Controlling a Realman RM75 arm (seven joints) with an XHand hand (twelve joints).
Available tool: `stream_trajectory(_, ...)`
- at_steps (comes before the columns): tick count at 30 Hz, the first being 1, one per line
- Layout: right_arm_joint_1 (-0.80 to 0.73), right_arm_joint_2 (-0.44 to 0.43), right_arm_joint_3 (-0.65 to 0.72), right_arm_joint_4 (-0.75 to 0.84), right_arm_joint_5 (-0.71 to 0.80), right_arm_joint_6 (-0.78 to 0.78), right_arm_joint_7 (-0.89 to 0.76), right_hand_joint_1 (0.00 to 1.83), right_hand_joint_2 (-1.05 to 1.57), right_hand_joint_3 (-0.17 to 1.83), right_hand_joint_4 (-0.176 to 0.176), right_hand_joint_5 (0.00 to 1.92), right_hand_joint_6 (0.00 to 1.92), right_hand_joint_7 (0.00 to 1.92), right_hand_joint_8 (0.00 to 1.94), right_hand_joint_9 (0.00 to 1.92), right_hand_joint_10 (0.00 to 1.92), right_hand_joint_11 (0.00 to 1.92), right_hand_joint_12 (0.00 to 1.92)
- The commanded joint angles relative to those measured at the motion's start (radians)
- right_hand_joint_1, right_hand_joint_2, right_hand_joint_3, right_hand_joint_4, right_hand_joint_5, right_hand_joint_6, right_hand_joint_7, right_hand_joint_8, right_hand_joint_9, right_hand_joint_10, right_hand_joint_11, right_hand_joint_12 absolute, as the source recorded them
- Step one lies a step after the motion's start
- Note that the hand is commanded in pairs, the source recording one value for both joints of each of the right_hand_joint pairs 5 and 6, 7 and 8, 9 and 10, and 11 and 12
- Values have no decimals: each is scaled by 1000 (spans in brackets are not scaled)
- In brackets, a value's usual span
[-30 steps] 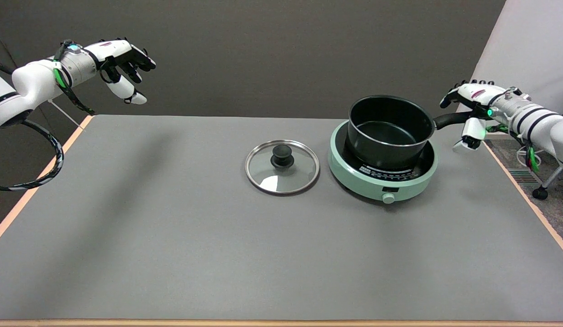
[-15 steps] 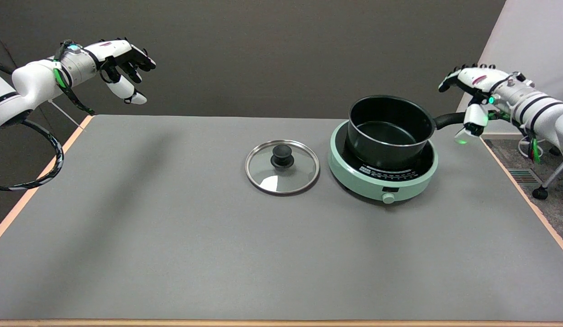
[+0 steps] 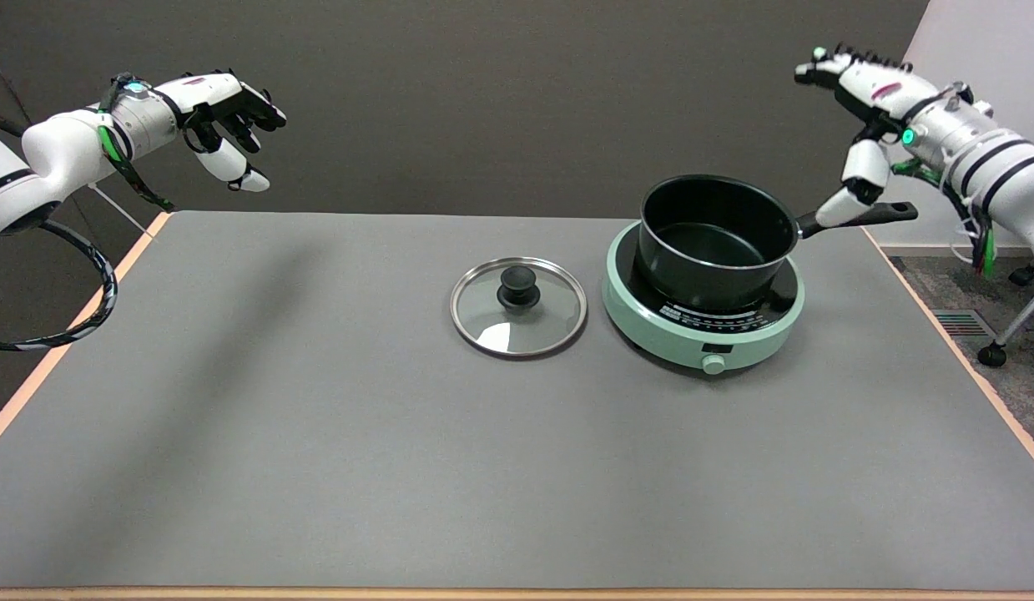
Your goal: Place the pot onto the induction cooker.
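The black pot (image 3: 715,242) stands upright on the mint-green induction cooker (image 3: 702,309) at the table's right. Its black handle (image 3: 880,214) points right, toward the table's edge. My right hand (image 3: 859,108) hangs in the air above the handle with its fingers spread and nothing in them. One white fingertip (image 3: 834,209) overlaps the handle in the picture; whether it touches the handle I cannot tell.
A glass lid (image 3: 517,305) with a black knob lies flat just left of the cooker. The idle left hand (image 3: 220,108) hangs at the upper left. The grey table's right edge (image 3: 959,351) runs close past the cooker.
My right hand has let go of the pot's handle and risen up and slightly back. The pot stays on the cooker; most of its handle now shows.
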Motion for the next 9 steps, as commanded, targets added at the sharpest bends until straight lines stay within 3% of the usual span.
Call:
stream_trajectory(1, -57, 5, 169, 251, -3, 83, 86, 1337, -934, 1229, -176, 26, 26, 26, 26, 26, 26, 26, 26)
stream_trajectory(9, -35, 6, 169, 357, -13, 141, 114, 1351, -853, 1104, -176, 6, 6, 6, 6, 6, 6, 6, 6)
